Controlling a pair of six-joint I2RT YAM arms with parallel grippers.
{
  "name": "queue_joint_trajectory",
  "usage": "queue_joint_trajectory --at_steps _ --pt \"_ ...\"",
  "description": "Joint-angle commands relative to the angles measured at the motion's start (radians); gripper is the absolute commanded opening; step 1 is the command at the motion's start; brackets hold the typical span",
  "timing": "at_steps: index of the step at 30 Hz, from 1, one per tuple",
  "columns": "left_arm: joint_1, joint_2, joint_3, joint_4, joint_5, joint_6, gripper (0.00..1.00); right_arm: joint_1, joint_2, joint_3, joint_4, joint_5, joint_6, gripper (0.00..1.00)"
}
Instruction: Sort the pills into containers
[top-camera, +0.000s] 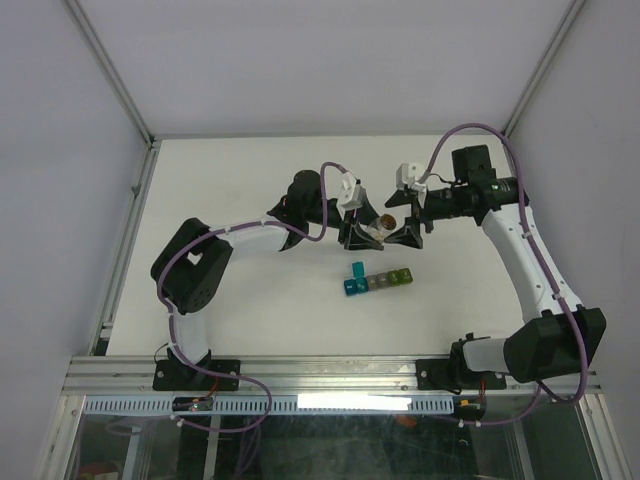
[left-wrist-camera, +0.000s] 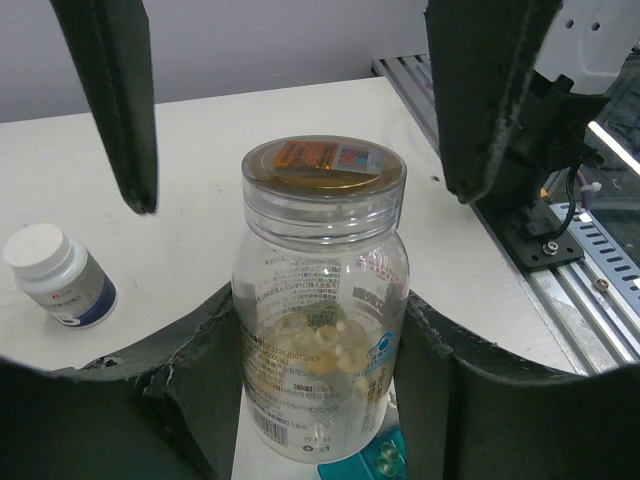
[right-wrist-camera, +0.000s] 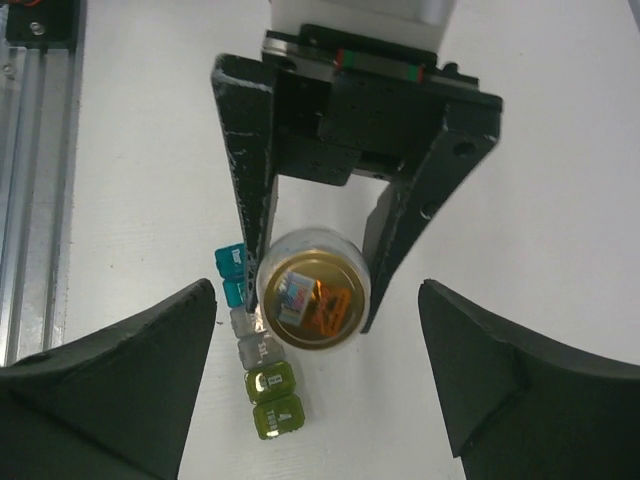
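Observation:
My left gripper (left-wrist-camera: 318, 330) is shut on a clear bottle with a tan cap (left-wrist-camera: 322, 290), held upright with yellowish pills inside. The bottle shows from above in the right wrist view (right-wrist-camera: 315, 300), between the left fingers (right-wrist-camera: 250, 220). My right gripper (right-wrist-camera: 318, 305) is open wide, its fingers on either side of the cap and apart from it. The containers (top-camera: 378, 280) are a strip of blue, teal, grey and green cubes lying just in front of the bottle (top-camera: 384, 222). In the right wrist view the strip (right-wrist-camera: 258, 350) lies beside the bottle. One teal compartment (left-wrist-camera: 388, 460) stands open with pills in it.
A small white bottle with a white cap (left-wrist-camera: 58, 276) stands on the white table to the left of the held bottle. The aluminium rail of the table edge (left-wrist-camera: 580, 250) runs along the right. White enclosure walls surround the table (top-camera: 250, 330).

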Motion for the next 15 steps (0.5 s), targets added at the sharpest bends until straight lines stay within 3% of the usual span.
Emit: queue_joint_trajectory --at_steps 1,7,15 --pt "-0.001 -0.006 0.046 0.017 0.070 0.027 0.00 0.053 -0.013 0.021 0.024 0.009 0.012 0.81" --pt "-0.001 -0.008 0.047 0.017 0.068 0.023 0.00 0.069 -0.017 0.010 0.048 0.026 0.054 0.61" --pt "-0.001 -0.011 0.040 0.036 0.042 0.017 0.00 0.070 -0.035 -0.019 0.077 0.061 0.097 0.58"
